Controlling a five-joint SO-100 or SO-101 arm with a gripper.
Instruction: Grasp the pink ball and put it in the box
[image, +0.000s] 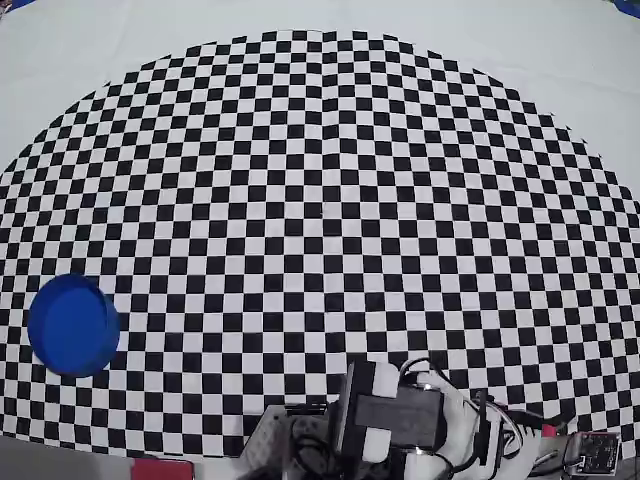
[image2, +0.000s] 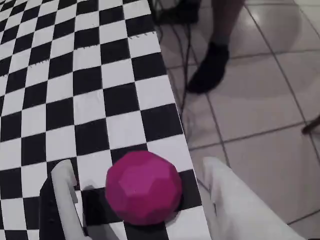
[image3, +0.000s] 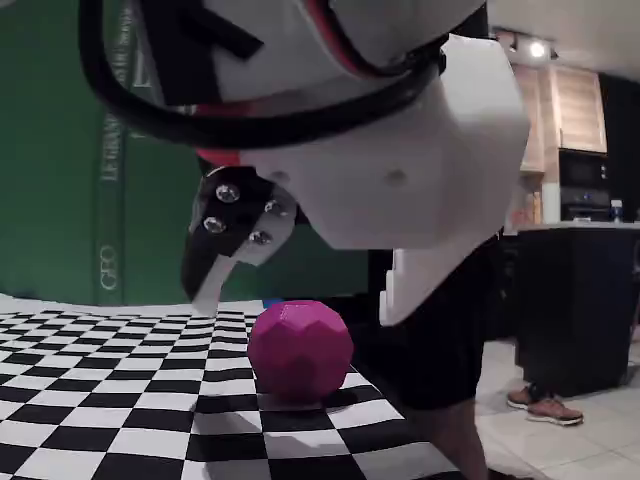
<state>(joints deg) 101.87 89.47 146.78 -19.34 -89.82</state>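
Pink ball (image2: 144, 188) lies between the two fingers of the hand (image2: 142, 200), which stands spread open around it: in the wrist view one white finger (image2: 65, 192) is to the ball's left and the other (image2: 235, 200) to its right, with a gap showing on each side. The fixed view shows the same from low down, the ball (image3: 300, 350) resting on the checkered cloth with the hand (image3: 300, 295) just above it, fingertips not closed on it. It sits right at the desk (image2: 60, 75) edge, on the last row of squares before the cloth ends and the tiled floor (image2: 260, 100) begins. From overhead the ball is hidden under the arm (image: 390, 420) at the near edge of the desk. A round blue box (image: 73, 325) stands well apart, near the left edge in the overhead view. Someone's dark-socked foot (image2: 210, 67) is on the floor beyond the desk.
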